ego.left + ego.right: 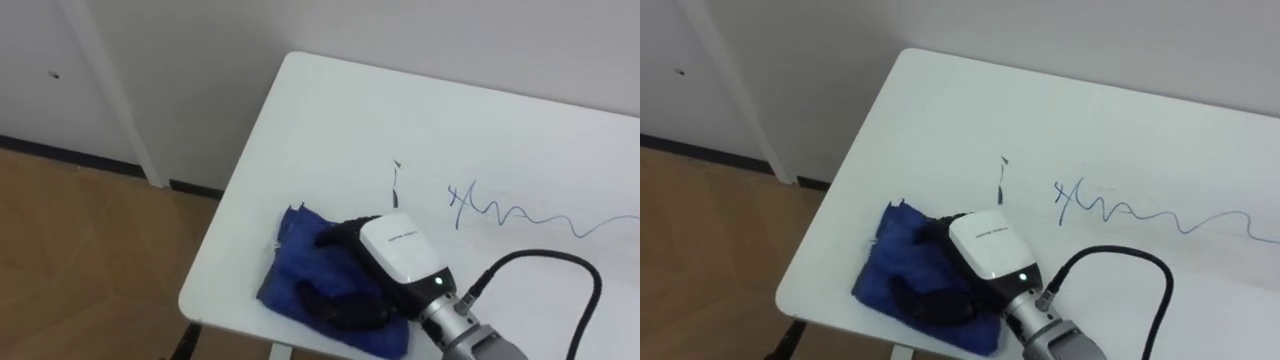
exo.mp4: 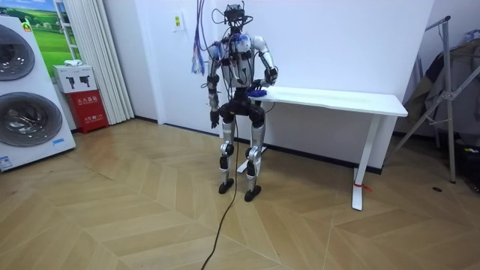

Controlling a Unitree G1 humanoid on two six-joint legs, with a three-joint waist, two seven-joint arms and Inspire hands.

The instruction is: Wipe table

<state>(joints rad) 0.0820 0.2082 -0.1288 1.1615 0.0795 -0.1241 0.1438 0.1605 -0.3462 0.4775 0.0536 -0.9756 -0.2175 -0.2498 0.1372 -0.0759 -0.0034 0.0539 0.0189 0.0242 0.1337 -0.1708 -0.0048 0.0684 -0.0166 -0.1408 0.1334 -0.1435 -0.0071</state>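
robot stands at the short end of a white table (image 1: 400, 110), on the room view's left side of it, upright on both legs, facing the wall behind the table. right hand (image 1: 400, 250) comes in from the lower right and sits on top of a blue cloth (image 1: 288, 262). dark fingers (image 1: 335, 306) are bent down over the bunched fabric with the thumb on the near side, and the hand is still open over the cloth, starting to close. cloth lies near the table's front left corner, close to the near edge, rumpled and partly under the hand. just past the hand is a short dark pen mark (image 1: 397, 180). to its right a wavy blue marker line (image 1: 500, 212) runs across the top toward the right edge of the view, apart from the cloth. left hand (image 2: 214, 118) hangs down by the hip, can't tell its fingers. herringbone wood floor (image 1: 80, 250) below. washing machines (image 2: 22, 97) and a red box (image 2: 88, 109) at the room view's left, metal rack (image 2: 450, 90) at its right.
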